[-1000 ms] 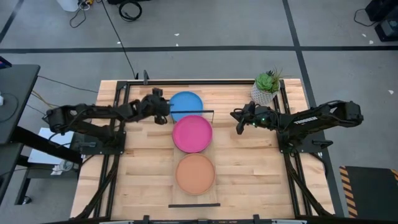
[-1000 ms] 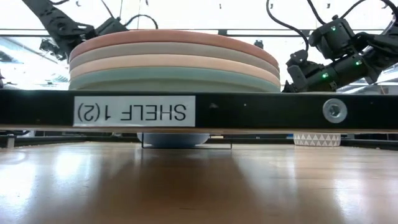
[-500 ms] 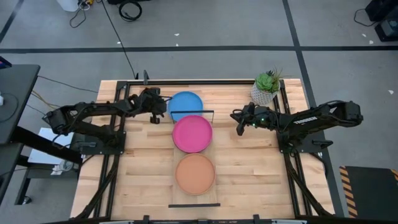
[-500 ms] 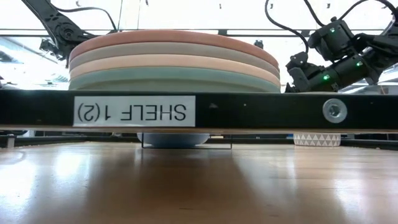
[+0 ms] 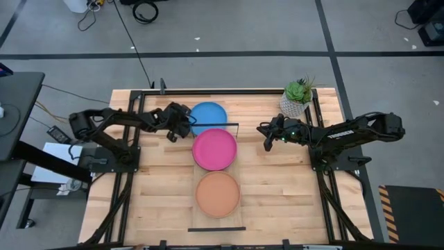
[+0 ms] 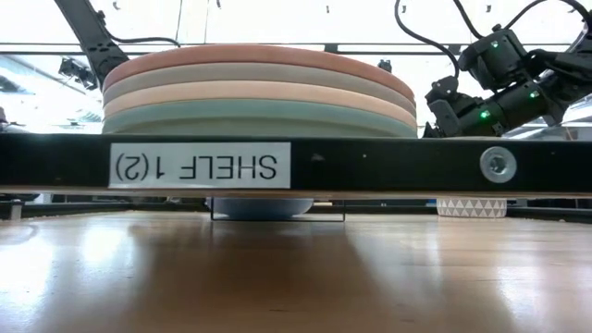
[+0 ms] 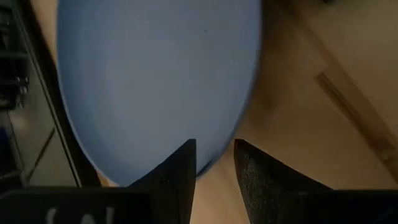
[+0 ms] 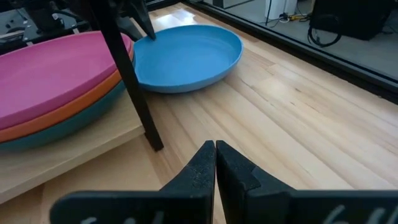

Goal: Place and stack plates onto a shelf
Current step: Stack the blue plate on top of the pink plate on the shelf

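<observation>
A blue plate [image 5: 207, 117] lies flat on the table just past the far end of the shelf [image 5: 216, 223]. On the shelf, a magenta plate [image 5: 214, 148] tops one stack and an orange-tan plate [image 5: 218, 194] tops the nearer stack [image 6: 259, 92]. My left gripper [image 5: 182, 125] is at the blue plate's left rim, open by a narrow gap, and the rim [image 7: 214, 163] shows between its fingers. My right gripper [image 5: 267, 139] hovers shut to the right of the magenta plate, over bare table. My left gripper comes slanting steeply down from the table's left at the blue plate's left rim [image 8: 151, 35], one finger [image 7: 180, 177] over the plate and the other [image 7: 255, 180] over the table. I cannot tell whether either finger touches the rim. The plate lies flat on the table.
A white-potted green plant [image 5: 297, 97] stands at the table's far right corner. Thin black wire frames [image 8: 134, 87] stand at the shelf's short ends, one close to the blue plate. Open tabletop [image 5: 291, 194] lies on either side of the shelf.
My left gripper drew back a little toward the table's left edge, then came back to the blue plate's left rim, and it dropped lower. The plates and my right arm have stayed where they were.
</observation>
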### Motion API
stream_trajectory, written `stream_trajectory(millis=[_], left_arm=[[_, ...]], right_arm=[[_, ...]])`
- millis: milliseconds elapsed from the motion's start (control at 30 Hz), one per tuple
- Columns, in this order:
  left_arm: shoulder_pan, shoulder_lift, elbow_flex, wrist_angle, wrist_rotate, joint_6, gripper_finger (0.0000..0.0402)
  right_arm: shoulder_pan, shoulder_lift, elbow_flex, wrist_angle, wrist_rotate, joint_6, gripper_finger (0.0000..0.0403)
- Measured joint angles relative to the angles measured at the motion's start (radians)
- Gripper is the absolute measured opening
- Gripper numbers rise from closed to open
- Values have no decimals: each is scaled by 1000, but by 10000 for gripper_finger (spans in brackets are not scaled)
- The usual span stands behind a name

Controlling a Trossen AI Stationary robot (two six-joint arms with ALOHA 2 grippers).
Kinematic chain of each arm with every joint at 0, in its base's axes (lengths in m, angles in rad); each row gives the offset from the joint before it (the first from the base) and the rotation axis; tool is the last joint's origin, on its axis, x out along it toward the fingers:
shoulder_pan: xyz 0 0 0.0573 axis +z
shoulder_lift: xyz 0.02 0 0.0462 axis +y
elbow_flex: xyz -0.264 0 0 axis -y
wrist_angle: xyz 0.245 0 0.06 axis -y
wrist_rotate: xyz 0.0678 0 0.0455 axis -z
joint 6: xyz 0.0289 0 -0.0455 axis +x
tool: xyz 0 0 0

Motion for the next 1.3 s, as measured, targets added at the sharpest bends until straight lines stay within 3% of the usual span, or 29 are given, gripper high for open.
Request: stream_trajectory(millis=[167,400,600,867,1000,1300], left_arm=[[0,45,1,7,1,93,101],[-1,41,2,15,-21,96,15],[-9,29,-1,12,-43,45,15],[-46,-46,-3,-22,-120,-18,15],[-50,-95,-3,-32,-156,-67,15],[-67,-281,-2,-45,-350,-77,15]], right_arm=[[0,0,0,0,0,0,20],[-1,0,0,0,0,0,20],[-1,0,0,-19,7,0,20],[-3,0,0,-79,122,7,20],[-3,0,0,-88,129,7,20],[-3,0,0,-85,127,19,20]])
